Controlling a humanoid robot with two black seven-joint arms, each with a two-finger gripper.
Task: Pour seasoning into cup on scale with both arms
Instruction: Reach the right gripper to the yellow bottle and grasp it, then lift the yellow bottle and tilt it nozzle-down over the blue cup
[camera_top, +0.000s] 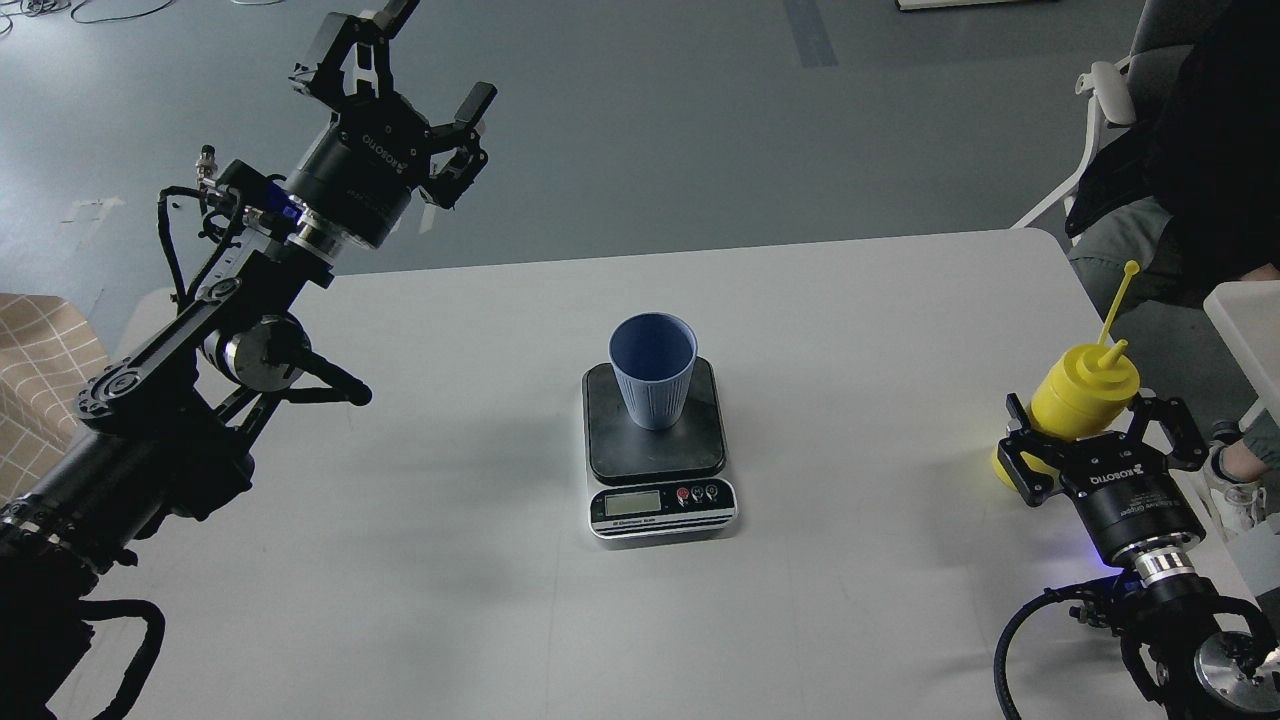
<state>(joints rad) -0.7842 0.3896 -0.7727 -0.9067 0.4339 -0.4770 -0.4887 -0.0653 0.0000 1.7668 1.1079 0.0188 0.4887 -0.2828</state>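
The light-blue ribbed cup (652, 368) stands upright on the dark platform of the scale (655, 450), mid-table, with the silver panel and LCD facing me. The yellow seasoning bottle (1083, 388) stands near the table's right edge, its cap strap sticking up to the right. My right gripper (1092, 425) is open, with one finger on each side of the bottle's lower body, which it partly hides. My left gripper (440, 55) is open and empty, held high beyond the table's back left corner, far from the cup.
The white table (850, 330) has rounded corners. A person (1200, 150) sits on a chair just beyond the right edge, close to the bottle. Another white surface (1250, 325) juts in at the right. A checked cloth (40, 370) lies at the left.
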